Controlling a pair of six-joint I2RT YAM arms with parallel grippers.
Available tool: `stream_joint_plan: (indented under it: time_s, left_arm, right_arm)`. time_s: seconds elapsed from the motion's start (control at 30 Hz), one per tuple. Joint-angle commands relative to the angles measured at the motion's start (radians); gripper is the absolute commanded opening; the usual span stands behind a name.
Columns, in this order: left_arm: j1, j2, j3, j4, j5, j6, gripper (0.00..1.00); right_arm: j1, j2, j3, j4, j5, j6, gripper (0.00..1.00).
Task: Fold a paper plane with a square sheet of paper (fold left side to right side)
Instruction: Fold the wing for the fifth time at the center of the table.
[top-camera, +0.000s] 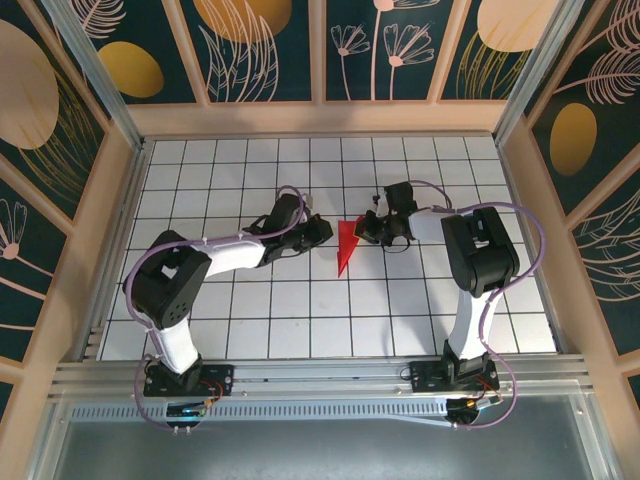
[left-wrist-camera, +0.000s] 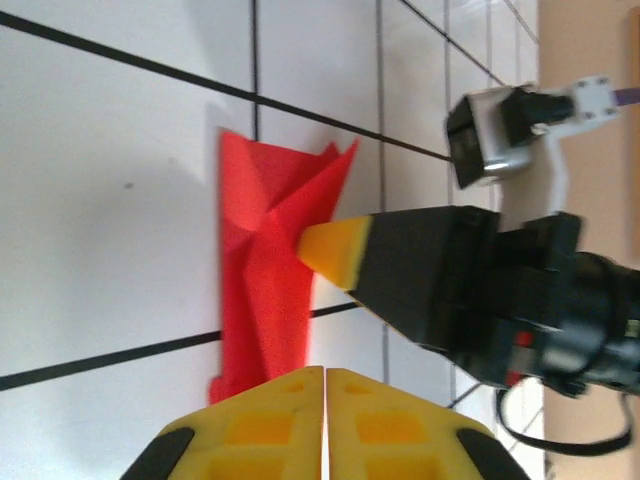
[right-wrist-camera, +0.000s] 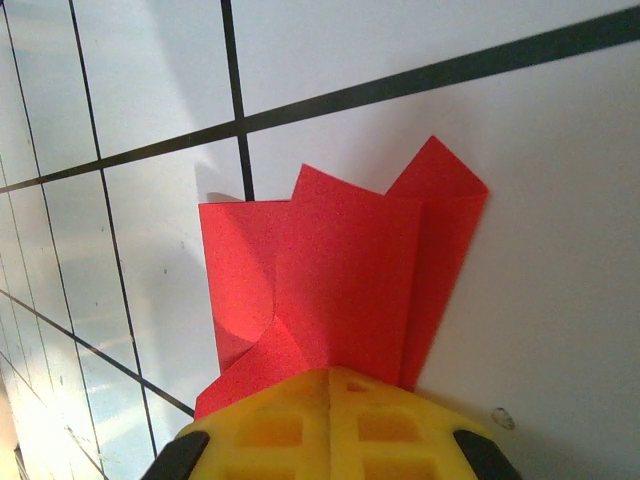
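The square sheet of paper (top-camera: 346, 245) is bright red and folded into a slim creased wedge, its point toward the arms, lying on the white grid table. My left gripper (top-camera: 326, 232) is just left of it. In the left wrist view that gripper (left-wrist-camera: 326, 372) is shut and empty, with the paper (left-wrist-camera: 262, 280) lying ahead of its tips. My right gripper (top-camera: 368, 228) comes in from the right, shut, and its yellow tip (left-wrist-camera: 330, 250) rests on the paper's upper folds. In the right wrist view that gripper (right-wrist-camera: 330, 372) sits over the near edge of the layered paper (right-wrist-camera: 350, 270).
The white grid table (top-camera: 300, 310) is boxed in by wooden-framed patterned walls (top-camera: 320, 50) at the back and both sides. An aluminium rail (top-camera: 320, 375) runs along the near edge, where both arm bases are bolted. The two grippers stand close together at the paper.
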Motion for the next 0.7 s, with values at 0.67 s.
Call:
stream_joint_plan:
  time_s: [0.67]
  left_arm:
    - [-0.063,0.186,0.102,-0.016,0.204,0.027,0.00]
  right_arm:
    - [0.007,0.046,-0.029,-0.079,0.062,-0.031,0.00]
